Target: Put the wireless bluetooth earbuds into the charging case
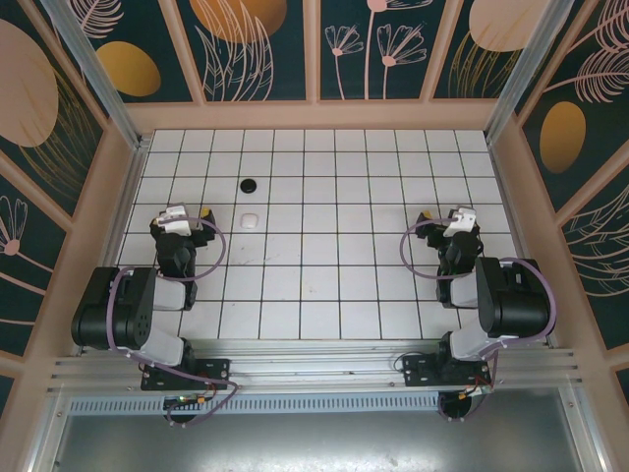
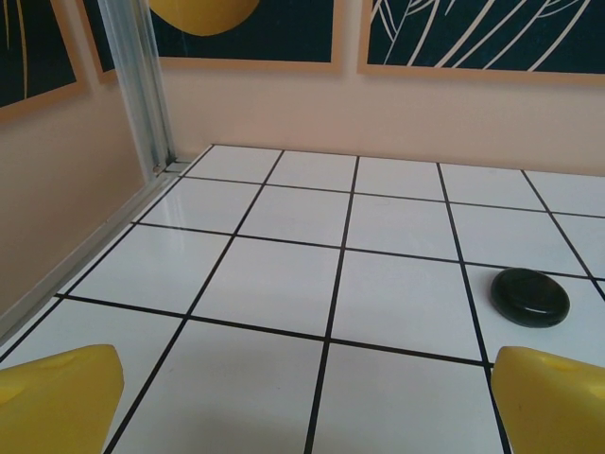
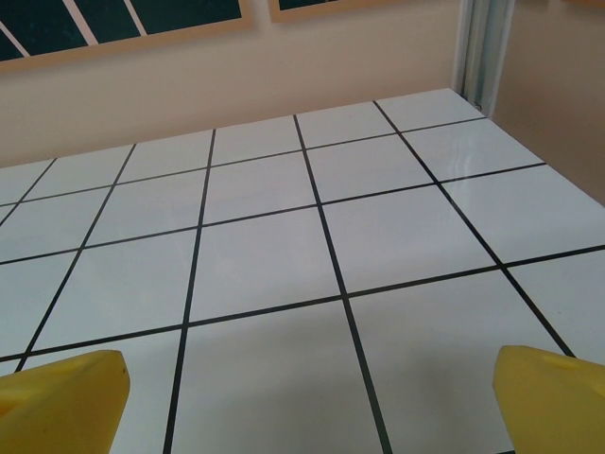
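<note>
Both arms sit low at the near edge of the white tiled table [image 1: 334, 295]. The left gripper [image 2: 307, 407] and right gripper [image 3: 307, 402] have their yellow fingers spread wide, holding nothing. A round black puck [image 1: 248, 184] lies far-left, just beyond a small white rounded item [image 1: 251, 219], which is too small to identify; both are right of the left gripper

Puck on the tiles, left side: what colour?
Glossy black puck with a faint dark-green sheen. It shows best in the left wrist view.
</note>
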`<action>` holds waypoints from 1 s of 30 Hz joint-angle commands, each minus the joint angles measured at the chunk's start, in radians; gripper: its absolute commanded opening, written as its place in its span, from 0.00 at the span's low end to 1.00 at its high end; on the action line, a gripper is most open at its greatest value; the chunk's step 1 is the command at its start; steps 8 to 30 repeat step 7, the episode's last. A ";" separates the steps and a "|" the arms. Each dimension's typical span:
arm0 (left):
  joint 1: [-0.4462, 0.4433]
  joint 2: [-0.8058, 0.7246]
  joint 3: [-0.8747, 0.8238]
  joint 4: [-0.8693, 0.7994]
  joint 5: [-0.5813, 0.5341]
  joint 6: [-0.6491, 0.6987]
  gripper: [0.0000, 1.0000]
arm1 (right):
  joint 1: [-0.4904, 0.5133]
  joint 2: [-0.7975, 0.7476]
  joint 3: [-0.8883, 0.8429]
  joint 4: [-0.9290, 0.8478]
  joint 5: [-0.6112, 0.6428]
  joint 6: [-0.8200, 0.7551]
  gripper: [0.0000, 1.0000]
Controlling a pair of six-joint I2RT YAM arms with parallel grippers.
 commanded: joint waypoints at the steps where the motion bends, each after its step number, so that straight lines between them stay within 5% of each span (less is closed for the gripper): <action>1: 0.004 0.003 -0.005 0.041 0.008 -0.018 0.99 | 0.012 0.004 0.014 0.038 -0.021 -0.012 0.99; 30: 0.003 0.002 -0.005 0.038 0.008 -0.018 0.99 | 0.011 0.006 0.017 0.034 -0.023 -0.012 0.99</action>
